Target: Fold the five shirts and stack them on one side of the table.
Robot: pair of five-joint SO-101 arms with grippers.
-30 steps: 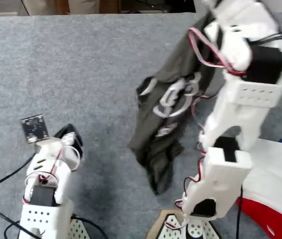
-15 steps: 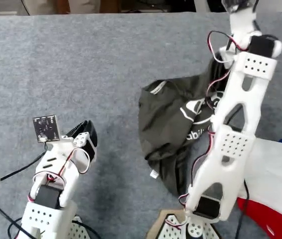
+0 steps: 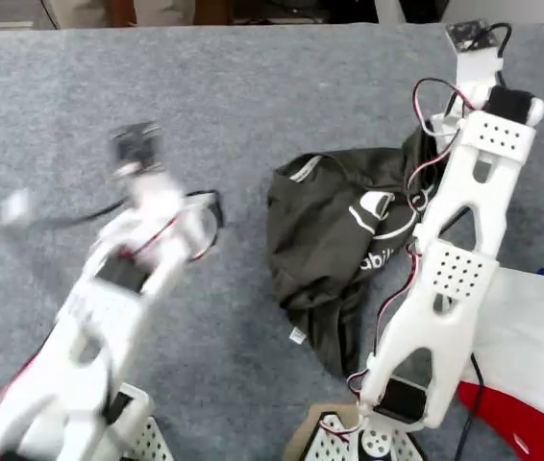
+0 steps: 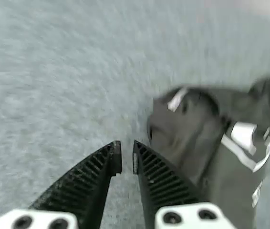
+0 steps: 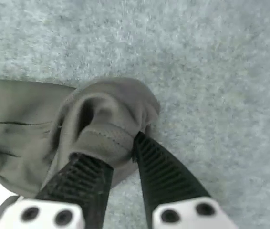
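A dark olive shirt (image 3: 330, 240) with white print lies crumpled on the grey table, right of centre. My right arm (image 3: 445, 269) stretches over its right side. In the right wrist view my right gripper (image 5: 111, 148) is shut on a bunched fold of that shirt (image 5: 106, 114), low over the carpet. My left gripper (image 3: 205, 216) is blurred and sits just left of the shirt. In the left wrist view its fingers (image 4: 125, 152) are nearly together with nothing between them, and the shirt (image 4: 197, 138) lies just ahead.
A white shirt (image 3: 531, 336) over a red one (image 3: 507, 427) lies at the table's near right corner, beside the right arm's base (image 3: 368, 437). Bare grey carpet (image 3: 109, 86) covers the far left and back of the table.
The right arm has lowered the hanging dark shirt onto the table. The left arm has swung forward and right, towards the shirt.
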